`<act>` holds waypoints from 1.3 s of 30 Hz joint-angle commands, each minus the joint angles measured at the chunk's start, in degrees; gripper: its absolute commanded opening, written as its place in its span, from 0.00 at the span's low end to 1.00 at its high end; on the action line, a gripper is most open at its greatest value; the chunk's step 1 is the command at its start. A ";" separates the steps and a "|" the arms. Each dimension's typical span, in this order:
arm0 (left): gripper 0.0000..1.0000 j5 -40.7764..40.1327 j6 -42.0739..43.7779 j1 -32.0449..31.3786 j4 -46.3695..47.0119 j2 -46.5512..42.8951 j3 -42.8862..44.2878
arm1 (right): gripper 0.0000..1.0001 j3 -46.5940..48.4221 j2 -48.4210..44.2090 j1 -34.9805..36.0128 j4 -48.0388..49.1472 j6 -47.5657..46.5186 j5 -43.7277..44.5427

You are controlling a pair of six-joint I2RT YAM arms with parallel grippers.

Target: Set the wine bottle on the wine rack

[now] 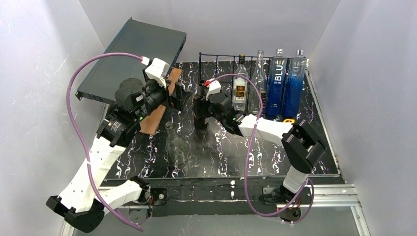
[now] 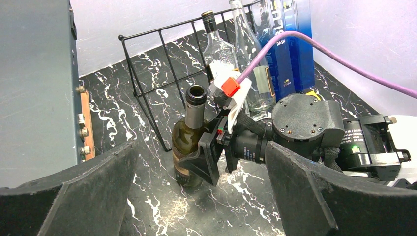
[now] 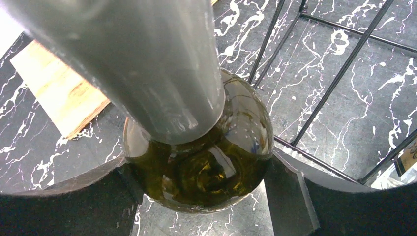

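The wine bottle [image 1: 200,123] is dark olive green with a grey foil neck and stands upright on the marble tabletop, just in front of the left end of the wine rack [image 1: 221,55]. My right gripper [image 1: 200,105] is shut on its body from the right. In the right wrist view the fingers [image 3: 290,196] press both sides of the bottle [image 3: 206,167]. My left gripper [image 1: 176,96] is open and empty, just left of the bottle. In the left wrist view its fingers [image 2: 74,196] stand wide apart, facing the bottle [image 2: 189,142] and the rack [image 2: 162,73].
The right-hand slots of the rack hold a clear labelled bottle [image 1: 240,83], a slim clear bottle [image 1: 258,81] and two blue bottles [image 1: 276,83]. A big dark grey flat box [image 1: 133,59] lies at the back left. A wooden board [image 1: 157,115] is under the left arm.
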 commanded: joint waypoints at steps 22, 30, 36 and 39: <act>0.99 -0.82 0.56 -0.28 0.90 -1.13 0.19 | 0.01 12.11 -6.06 -6.39 -8.19 -1.78 6.71; 0.99 -1.96 0.95 -0.28 0.74 -1.77 0.28 | 0.01 21.60 2.22 -12.11 -14.58 -0.82 7.06; 0.99 -2.03 1.15 -0.28 0.64 -1.86 0.30 | 0.01 24.33 5.49 -12.70 -17.65 -0.39 7.56; 0.99 -2.16 1.17 -0.30 0.68 -1.86 0.30 | 0.01 24.94 6.23 -12.88 -18.94 -0.03 8.04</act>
